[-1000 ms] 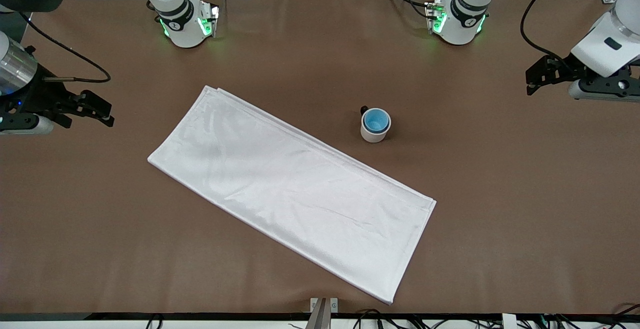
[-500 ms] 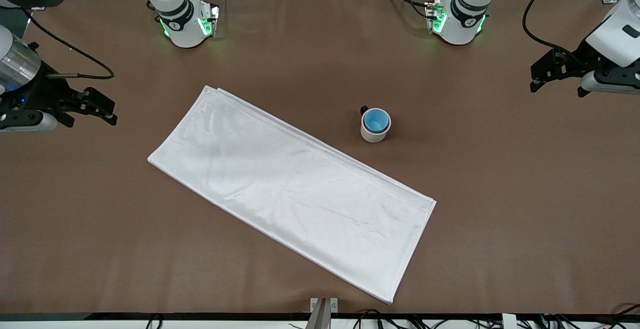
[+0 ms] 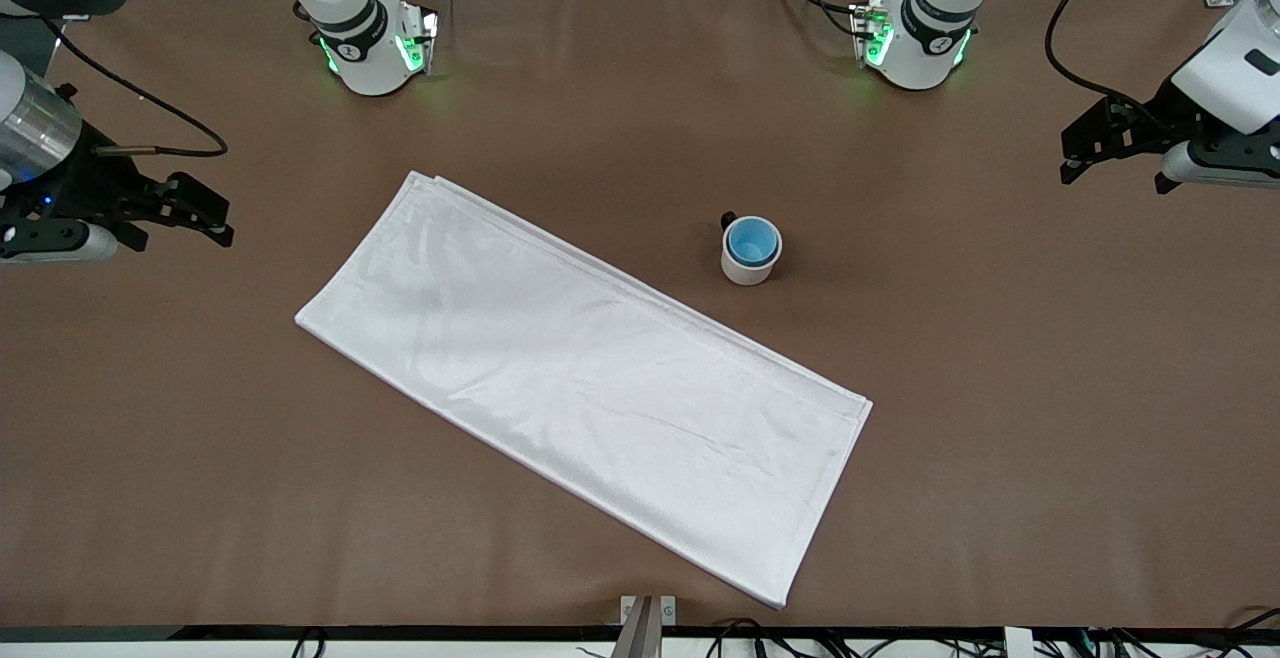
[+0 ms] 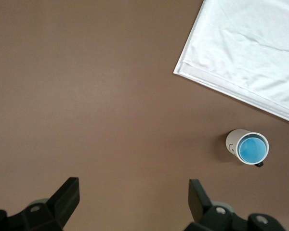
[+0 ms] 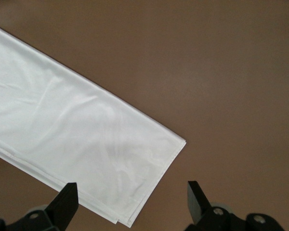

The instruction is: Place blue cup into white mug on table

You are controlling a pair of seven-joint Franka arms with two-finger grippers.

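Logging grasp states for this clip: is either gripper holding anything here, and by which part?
Nothing is held. The left gripper and right gripper are both open over the table's ends; the blue cup sits inside the white mug.

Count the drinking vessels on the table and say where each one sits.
2. The white mug stands on the table beside the white cloth, toward the robots' bases. The blue cup sits inside that mug. None seems hidden.

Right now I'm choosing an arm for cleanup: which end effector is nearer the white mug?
Left. The left end effector hangs open over the table's left-arm end, closer to the white mug holding the blue cup. The right end effector, open, is over the right-arm end, with the white cloth between.
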